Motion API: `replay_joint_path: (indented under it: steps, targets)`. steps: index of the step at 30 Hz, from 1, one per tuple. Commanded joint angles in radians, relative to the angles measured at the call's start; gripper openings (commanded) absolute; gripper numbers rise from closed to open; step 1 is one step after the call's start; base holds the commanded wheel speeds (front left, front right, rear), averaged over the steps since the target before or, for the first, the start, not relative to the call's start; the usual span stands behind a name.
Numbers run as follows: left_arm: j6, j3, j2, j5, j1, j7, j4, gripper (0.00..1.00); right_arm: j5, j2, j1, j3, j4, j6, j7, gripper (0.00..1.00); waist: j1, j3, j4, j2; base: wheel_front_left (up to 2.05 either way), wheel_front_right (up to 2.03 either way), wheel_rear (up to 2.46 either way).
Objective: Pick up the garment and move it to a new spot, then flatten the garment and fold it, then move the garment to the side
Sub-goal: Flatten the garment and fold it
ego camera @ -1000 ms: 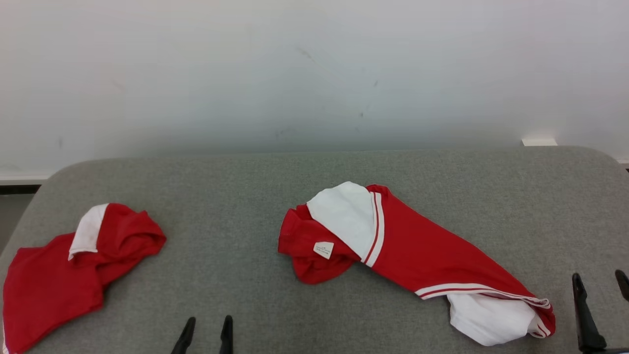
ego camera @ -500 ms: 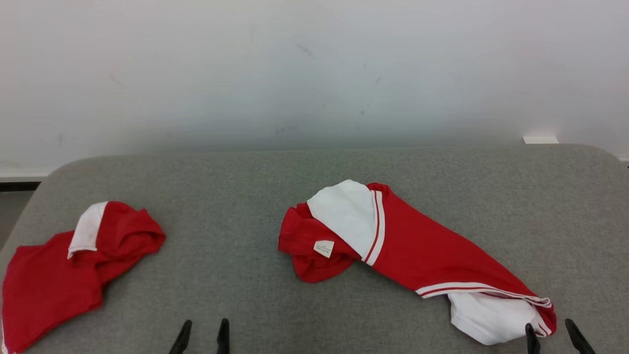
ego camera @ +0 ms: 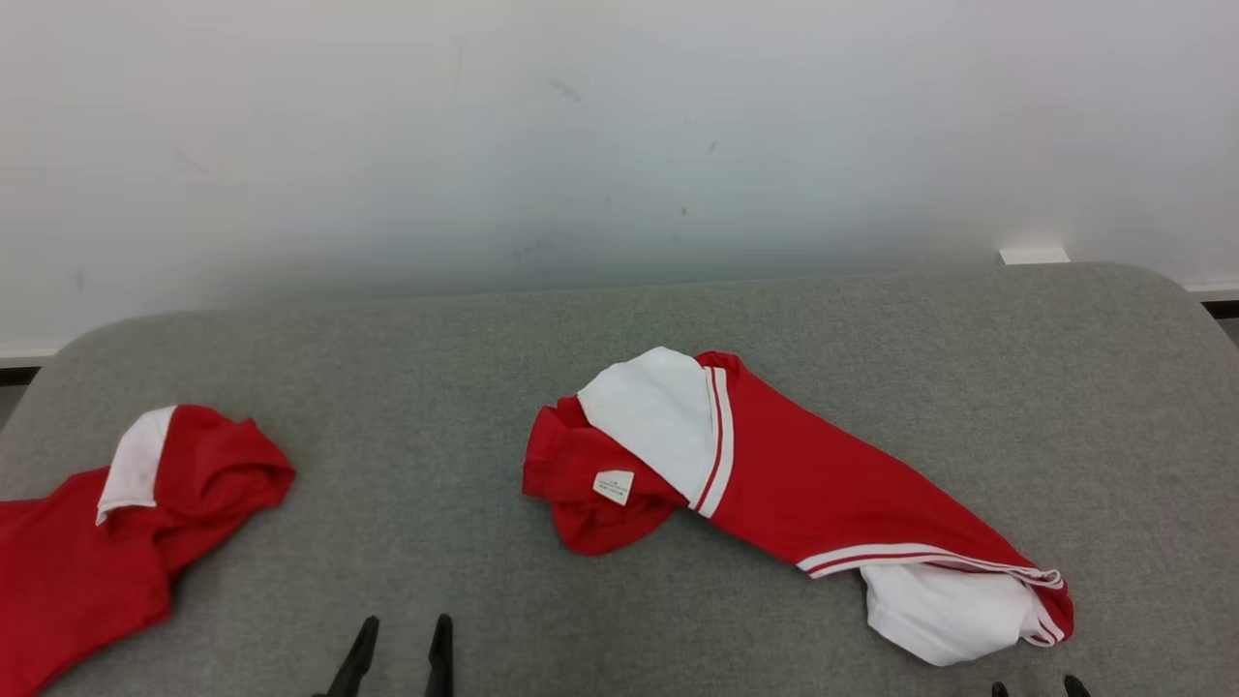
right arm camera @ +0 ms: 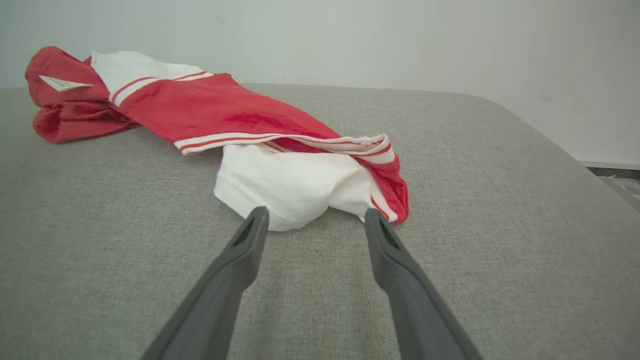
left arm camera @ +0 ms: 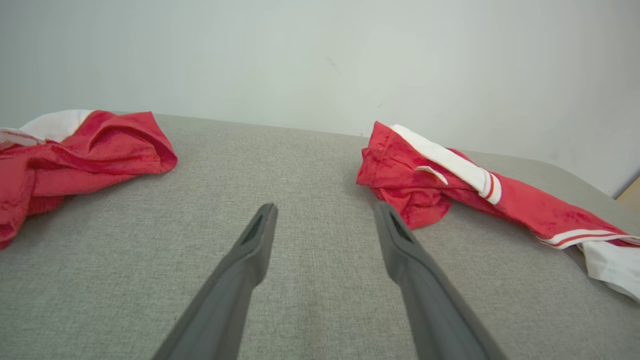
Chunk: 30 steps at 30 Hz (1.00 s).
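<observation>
A crumpled red garment [ego camera: 803, 484] with white panels and stripes lies slantwise across the middle of the grey table, a small white label on its bunched left end. Its white lower-right end [right arm camera: 285, 185] lies just ahead of my right gripper [right arm camera: 316, 214], which is open and apart from the cloth. In the head view, only the tips of the right gripper [ego camera: 1035, 687] show, at the bottom edge. My left gripper [ego camera: 405, 644] is open over bare table, with the garment [left arm camera: 425, 175] ahead to its right. The left gripper [left arm camera: 325, 210] holds nothing.
A second red and white garment [ego camera: 97, 542] [left arm camera: 75, 145] lies bunched at the table's left edge, also ahead left of the left fingers. The grey padded table [ego camera: 436, 387] has rounded far corners and ends at a white wall. A small white block [ego camera: 1034, 256] sits behind the far right corner.
The head camera has shifted a little, sliding the scene left. My right gripper has moved left and back, from the table's right edge to just before the garment's white end. The left gripper is unchanged.
</observation>
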Motion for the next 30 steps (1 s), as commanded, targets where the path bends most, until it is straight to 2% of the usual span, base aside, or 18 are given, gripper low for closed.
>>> replay_joint_path:
  steps: [1, 20, 21, 22, 26, 30]
  targets:
    - [-0.004, -0.002, 0.003, 0.011, -0.011, -0.001, 0.002, 1.0, 0.013, 0.002, -0.036, 0.006, 0.019, -0.002, 0.0, 1.0, 0.0, 0.005, 0.0, 0.0, 0.0, 0.0, 0.0]
    - [-0.02, -0.002, 0.003, 0.024, -0.051, -0.001, 0.007, 1.0, 0.125, -0.028, -0.331, 0.124, 0.388, -0.002, 0.002, 1.0, 0.0, 0.089, 0.047, 0.0, 0.0, 0.0, 0.0]
    - [-0.02, -0.002, 0.003, 0.024, -0.054, -0.001, 0.007, 1.0, 0.135, -0.026, -0.344, 0.136, 0.405, -0.003, 0.003, 0.35, 0.0, 0.091, 0.048, 0.0, 0.0, 0.0, 0.0]
    - [-0.021, -0.003, 0.003, 0.024, -0.055, -0.001, 0.009, 1.0, 0.148, -0.025, -0.356, 0.149, 0.416, -0.003, 0.004, 0.0, 0.0, 0.092, 0.05, 0.0, 0.0, 0.0, 0.0]
    - [-0.018, 0.0, 0.003, 0.023, -0.05, -0.001, 0.015, 1.0, 0.26, -0.042, -0.381, 0.19, 0.421, -0.003, 0.024, 0.0, 0.0, 0.086, 0.051, 0.0, 0.0, 0.0, 0.0]
    - [-0.01, 0.006, 0.003, 0.018, -0.034, -0.001, 0.015, 1.0, 0.446, -0.066, -0.344, 0.21, 0.325, -0.003, 0.093, 0.0, 0.0, 0.07, 0.041, 0.0, 0.0, 0.0, 0.0]
